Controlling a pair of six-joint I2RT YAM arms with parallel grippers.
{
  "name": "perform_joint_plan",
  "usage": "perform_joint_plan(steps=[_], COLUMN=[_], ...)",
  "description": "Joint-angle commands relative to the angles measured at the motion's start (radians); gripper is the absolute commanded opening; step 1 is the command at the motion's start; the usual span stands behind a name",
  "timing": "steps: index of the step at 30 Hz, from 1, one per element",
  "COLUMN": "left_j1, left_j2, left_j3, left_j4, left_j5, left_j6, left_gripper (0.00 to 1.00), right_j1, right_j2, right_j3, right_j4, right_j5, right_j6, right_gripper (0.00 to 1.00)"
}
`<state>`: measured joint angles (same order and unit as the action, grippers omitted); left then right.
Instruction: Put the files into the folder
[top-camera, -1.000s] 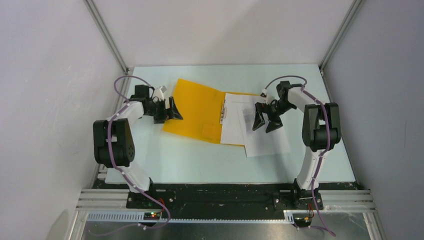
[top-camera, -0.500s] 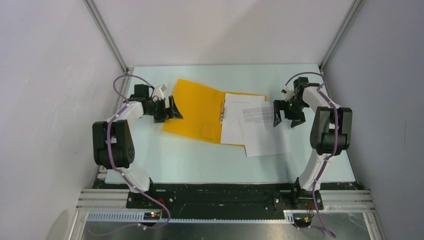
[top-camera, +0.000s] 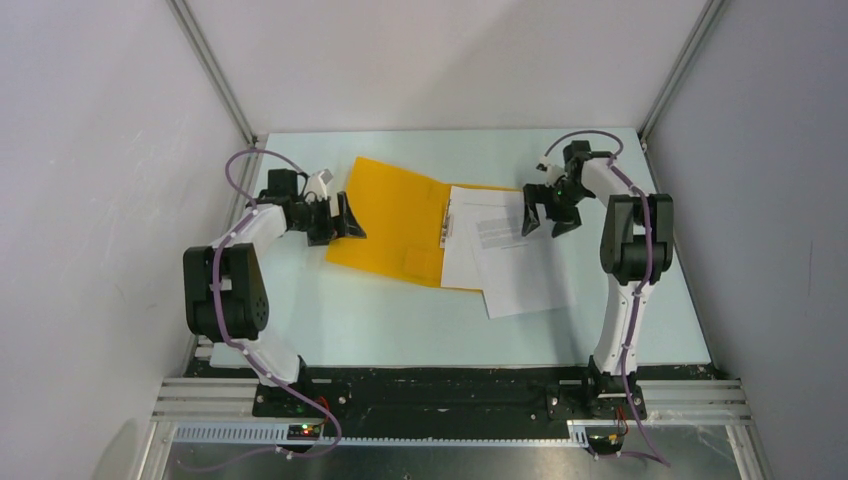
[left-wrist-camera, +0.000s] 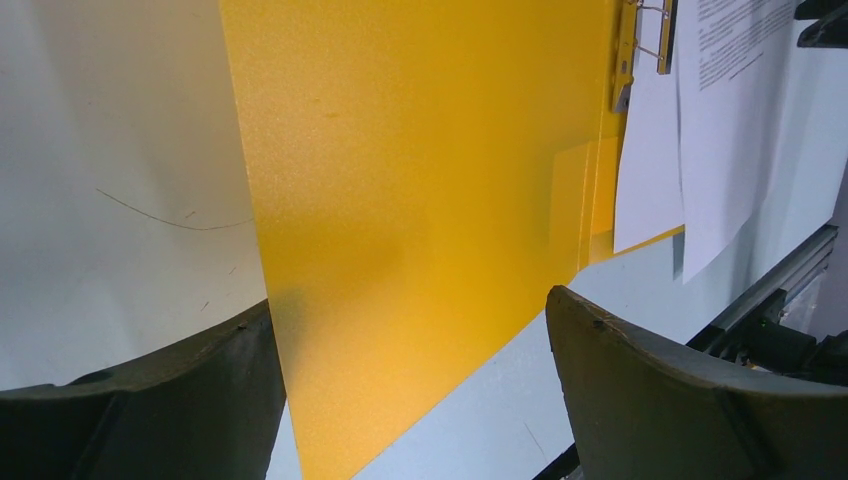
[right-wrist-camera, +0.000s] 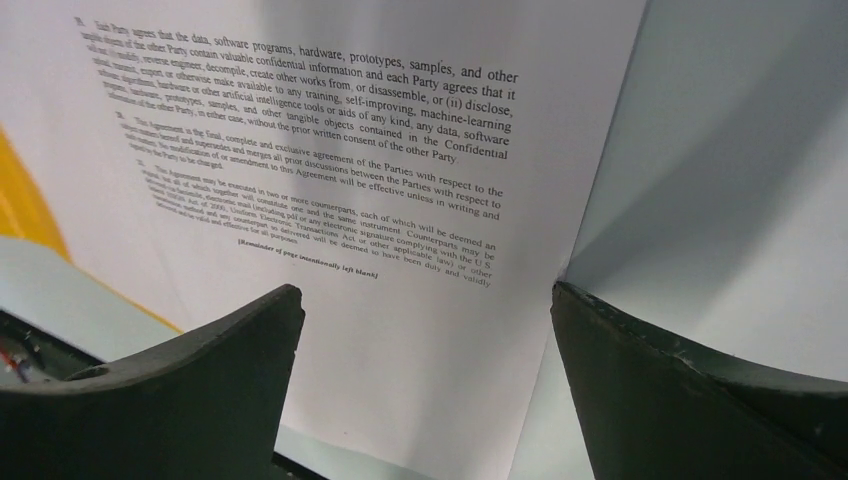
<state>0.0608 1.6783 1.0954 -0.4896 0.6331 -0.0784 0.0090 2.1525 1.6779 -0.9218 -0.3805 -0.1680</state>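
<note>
Pale tabletop (top-camera: 380, 330) fills the booth, with white walls around it. On it the folder (top-camera: 390, 215) lies opened flat, orange-yellow, its left leaf bare and turned a little askew, with a metal clip (top-camera: 447, 222) at the spine. The files (top-camera: 515, 265) rest on the right leaf. One printed sheet sits square to the folder. Another lies skewed on top of it, its near end running past the folder's near edge onto the tabletop. The left gripper (top-camera: 345, 218) hangs clear of the tabletop at the folder's left edge, jaws spread. The wrist view shows the card's edge between them, though whether they touch it I cannot tell. The right gripper (top-camera: 548, 218) hangs over the far right corner of the top sheet, jaws spread wide and holding nothing, the sheet's right edge showing between them.
</note>
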Motion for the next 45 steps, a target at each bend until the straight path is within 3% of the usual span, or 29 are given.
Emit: perform_joint_plan(steps=[1,9,13,18,23,27,36,45], left_j1=[-0.007,-0.006,-0.006,-0.006,-0.006,-0.006,-0.006,-0.006], left_j2=[-0.057,-0.065,-0.071,-0.065,-0.060,-0.059,-0.057,-0.065], left_j3=[-0.003,0.002,0.001,-0.003,0.001,0.001,0.005,0.002], left_j4=[0.005,0.006,0.006,0.005,0.006,0.005,0.006,0.005], left_j5=[0.020,0.019,0.020,0.031,0.042,0.047,0.050,0.045], left_j6=[0.002,-0.001,-0.002,-0.008,-0.013,-0.012,-0.017,-0.018], left_gripper=[0.95,0.95,0.95,0.95,0.95,0.95,0.95,0.95], right_j1=[0.064,0.068,0.058,0.105,0.233,0.307,0.437,0.435], right_j2=[0.033,-0.056,-0.185,-0.418,-0.709,-0.814,-0.849,-0.742], right_j3=[0.008,0.011,-0.005,-0.176,-0.502,-0.696,-0.884,-0.909], right_j4=[-0.012,-0.020,-0.045,-0.057,0.034,0.050,0.206,0.286], right_j5=[-0.100,-0.161,-0.216,-0.305,-0.235,-0.178,-0.112,-0.118], right_j6=[0.033,0.101,0.031,-0.377,-0.949,-1.246,-1.438,-1.503], right_gripper=[1.00,0.99,0.99,0.99,0.99,0.99,0.99,0.99])
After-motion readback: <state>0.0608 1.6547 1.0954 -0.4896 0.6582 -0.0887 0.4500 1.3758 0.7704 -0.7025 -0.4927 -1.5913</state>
